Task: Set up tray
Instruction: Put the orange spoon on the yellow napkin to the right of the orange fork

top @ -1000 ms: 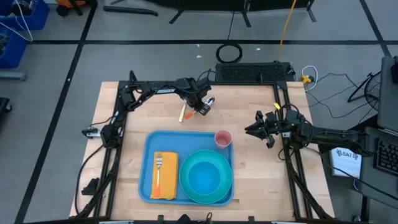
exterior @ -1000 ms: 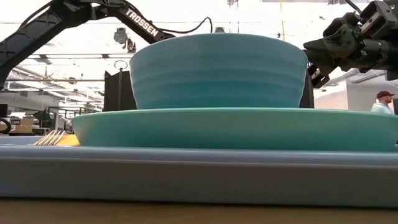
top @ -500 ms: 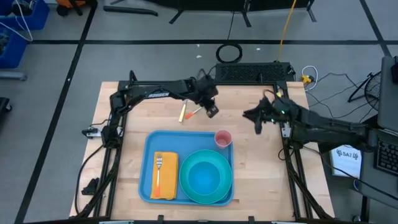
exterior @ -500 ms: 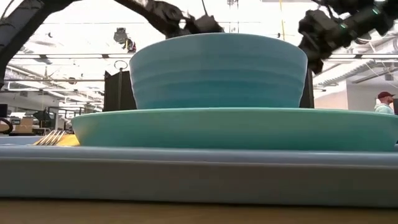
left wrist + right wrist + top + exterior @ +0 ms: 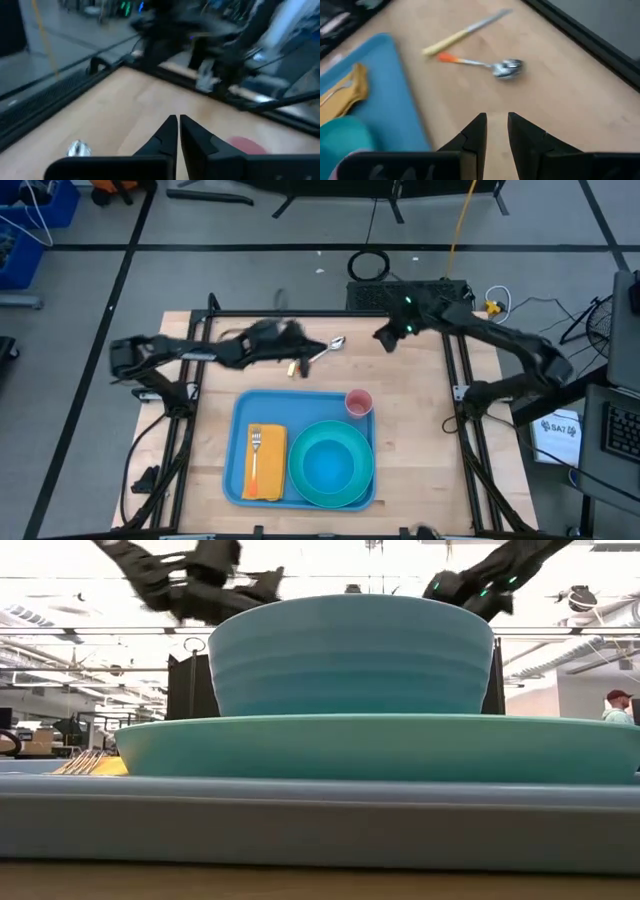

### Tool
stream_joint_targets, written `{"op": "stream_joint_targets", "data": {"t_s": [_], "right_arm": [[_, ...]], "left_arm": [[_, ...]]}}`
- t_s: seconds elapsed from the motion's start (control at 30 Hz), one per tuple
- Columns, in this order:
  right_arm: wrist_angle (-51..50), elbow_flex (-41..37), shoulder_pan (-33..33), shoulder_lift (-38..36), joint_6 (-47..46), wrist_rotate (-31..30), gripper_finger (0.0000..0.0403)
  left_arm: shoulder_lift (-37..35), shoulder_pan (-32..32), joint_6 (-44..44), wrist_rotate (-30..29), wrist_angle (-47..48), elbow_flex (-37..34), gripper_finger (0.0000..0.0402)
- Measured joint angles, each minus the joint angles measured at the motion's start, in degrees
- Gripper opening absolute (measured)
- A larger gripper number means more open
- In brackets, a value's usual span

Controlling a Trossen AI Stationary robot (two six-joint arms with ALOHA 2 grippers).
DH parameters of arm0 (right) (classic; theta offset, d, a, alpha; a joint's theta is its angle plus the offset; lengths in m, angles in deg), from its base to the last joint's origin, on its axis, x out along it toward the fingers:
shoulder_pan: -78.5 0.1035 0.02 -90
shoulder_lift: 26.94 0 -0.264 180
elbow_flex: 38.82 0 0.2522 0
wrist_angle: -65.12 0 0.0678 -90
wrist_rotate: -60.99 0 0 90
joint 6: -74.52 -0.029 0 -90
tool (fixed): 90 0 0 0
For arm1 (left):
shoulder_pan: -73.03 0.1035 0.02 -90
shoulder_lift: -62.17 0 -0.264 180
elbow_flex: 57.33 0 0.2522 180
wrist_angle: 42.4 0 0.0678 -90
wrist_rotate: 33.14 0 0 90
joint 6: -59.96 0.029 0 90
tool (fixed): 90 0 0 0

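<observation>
From my station: grey floor (image 5: 250,270) crossed by black tape lines (image 5: 300,248); bright ceiling strip lights (image 5: 100,635); blue bin (image 5: 30,230).

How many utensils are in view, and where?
3. A fork lies on the orange napkin in the tray. A spoon and a yellow-handled knife lie on the bare table behind the tray. None seems hidden.

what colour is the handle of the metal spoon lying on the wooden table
Orange. The metal spoon with its orange handle shows best in the right wrist view, beside the yellow-handled knife.
</observation>
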Motion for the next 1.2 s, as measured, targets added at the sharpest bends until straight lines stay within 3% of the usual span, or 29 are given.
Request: {"op": "stream_joint_targets", "data": {"t_s": [0.13,0.3,0.6,0.77,1.0,1.2], "right_arm": [[-0.69,4.88,-3.28,9.36,-0.01,-0.62,0.0068],[1.2,9.91,-2.68,19.15,-1.23,-0.9,0.0068],[-0.34,19.14,0.96,31.33,-3.61,-0.52,0.0068],[-0.76,19.33,2.81,33.29,-3.65,-0.7,0.0074],[0.61,19.44,3.88,34.49,-4.86,-0.95,0.0112],[1.19,19.46,3.65,34.49,-5.1,-5.58,0.0133]], "left_arm": [[-6.53,-1.76,-0.92,0.11,-16.14,-13.31,0.0005],[-11.73,-4.09,-3.1,-1.37,-18.3,-19.66,0.0014],[-17.04,-7.57,2.09,-1.02,-17.27,-22.15,0.0011],[-19.24,-8.69,4.43,0.02,-14.61,-22.15,0.0004],[-19.41,-8.64,4.84,-1.55,-12.34,-22.15,0.0022],[-19.41,-8.64,5.6,-1.54,-12.18,-22.15,0.0006]]}}
